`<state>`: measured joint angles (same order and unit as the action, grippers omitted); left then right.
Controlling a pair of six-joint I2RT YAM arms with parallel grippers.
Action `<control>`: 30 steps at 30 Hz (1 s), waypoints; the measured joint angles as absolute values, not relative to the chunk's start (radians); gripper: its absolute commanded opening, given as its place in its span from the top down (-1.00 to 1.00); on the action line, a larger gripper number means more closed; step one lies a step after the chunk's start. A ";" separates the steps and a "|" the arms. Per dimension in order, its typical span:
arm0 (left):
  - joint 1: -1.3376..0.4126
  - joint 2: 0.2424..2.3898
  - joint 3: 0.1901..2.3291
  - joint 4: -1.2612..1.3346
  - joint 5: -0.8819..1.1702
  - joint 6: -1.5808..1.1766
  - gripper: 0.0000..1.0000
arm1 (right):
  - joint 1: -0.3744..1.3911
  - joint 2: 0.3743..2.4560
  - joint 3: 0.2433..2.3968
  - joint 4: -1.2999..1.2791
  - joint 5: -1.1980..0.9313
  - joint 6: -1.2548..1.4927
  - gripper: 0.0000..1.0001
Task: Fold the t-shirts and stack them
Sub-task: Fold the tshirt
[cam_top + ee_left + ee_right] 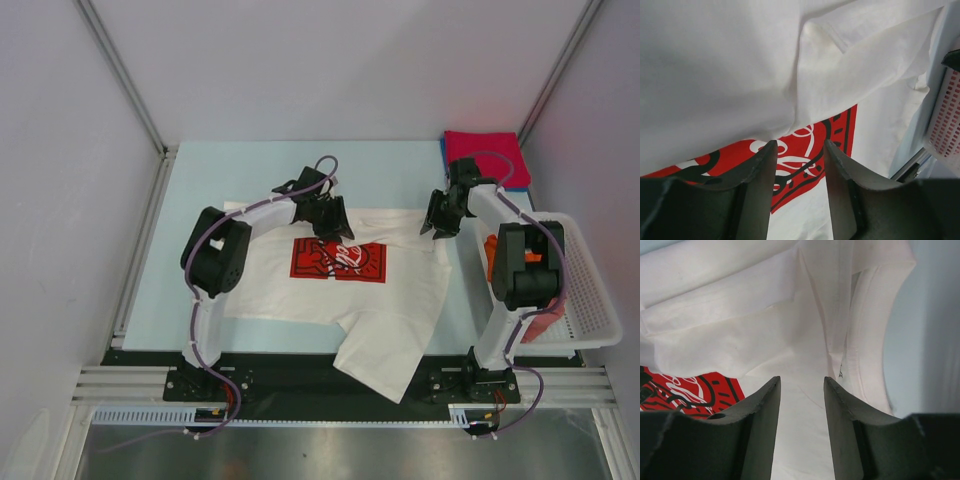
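Where the pale blue counter [200,180] carries it at the middle, the white cloth t-shirt with a red rectangular logo print [390,300] lies spread, its near corner lapping over the counter's near edge; the left fingers [757,190] stand parted at its far edge above the print, gripping nothing; the right fingers [760,425], likewise parted and empty, stand at its far right corner; a folded red t-shirt [482,155] rests far right; a white plastic lattice basket [590,310] sits nearer, along the right edge.
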<state>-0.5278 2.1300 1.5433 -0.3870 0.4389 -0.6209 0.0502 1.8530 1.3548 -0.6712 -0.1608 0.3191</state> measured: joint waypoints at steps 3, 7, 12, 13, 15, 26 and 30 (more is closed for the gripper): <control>-0.535 2.131 1.543 -0.363 0.434 -0.621 0.24 | 0.050 1.862 1.355 -0.666 -0.171 0.318 0.10; -0.542 2.131 1.543 -0.326 0.425 -0.622 0.05 | 0.049 1.863 1.355 -0.659 -0.174 0.316 0.10; -0.543 2.166 1.568 -0.308 0.427 -0.631 0.05 | 0.036 1.864 1.354 -0.655 -0.181 0.317 0.10; -0.543 2.177 1.571 -0.304 0.428 -0.633 0.05 | 0.033 1.866 1.354 -0.653 -0.184 0.317 0.10; -0.543 2.199 1.572 -0.301 0.432 -0.640 0.05 | 0.027 1.870 1.354 -0.650 -0.190 0.317 0.10; -0.540 2.215 1.567 -0.274 0.487 -0.659 0.16 | 0.018 1.904 1.340 -0.625 -0.234 0.312 0.11; -0.540 2.215 1.559 -0.270 0.507 -0.664 0.17 | 0.017 1.906 1.339 -0.623 -0.237 0.306 0.11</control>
